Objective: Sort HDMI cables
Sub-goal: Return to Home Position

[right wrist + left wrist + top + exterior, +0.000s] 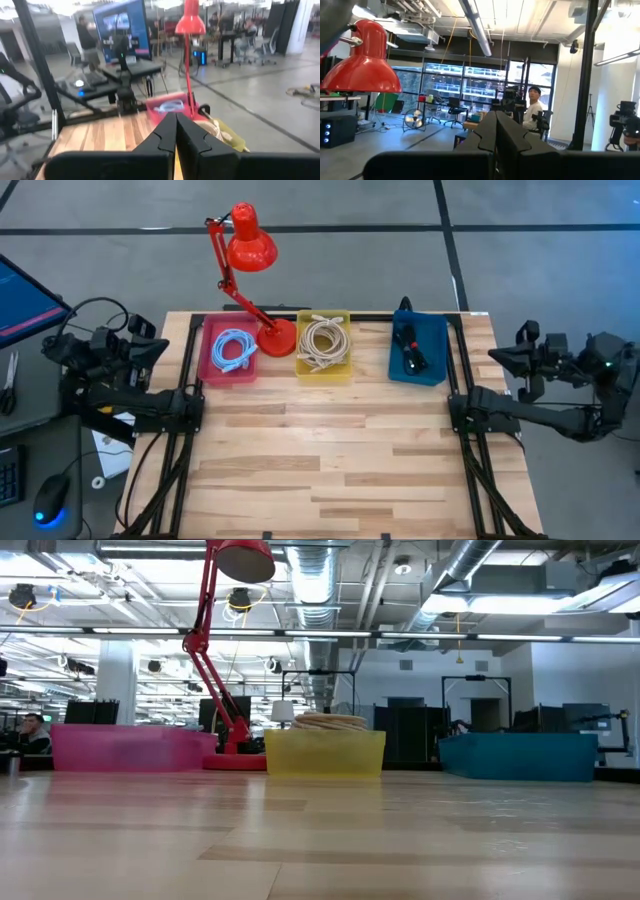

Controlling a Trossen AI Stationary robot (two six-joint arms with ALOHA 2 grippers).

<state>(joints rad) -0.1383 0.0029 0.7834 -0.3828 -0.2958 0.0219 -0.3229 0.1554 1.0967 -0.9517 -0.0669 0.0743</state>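
Left arm [120, 405] and right arm [530, 415] are resting at the table [330, 460] sides, both jaws closed, empty. Bins [323, 373] are sitting well clear between the jaws; just be settling level.

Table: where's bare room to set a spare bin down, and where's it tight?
Bare: whole table from the bin row to the near edge. Narrow gap between yellow bin and blue bin. Crowded: back edge, lamp base between pink bin and yellow bin. Both shut, left gripper and right gripper sit off the sides.
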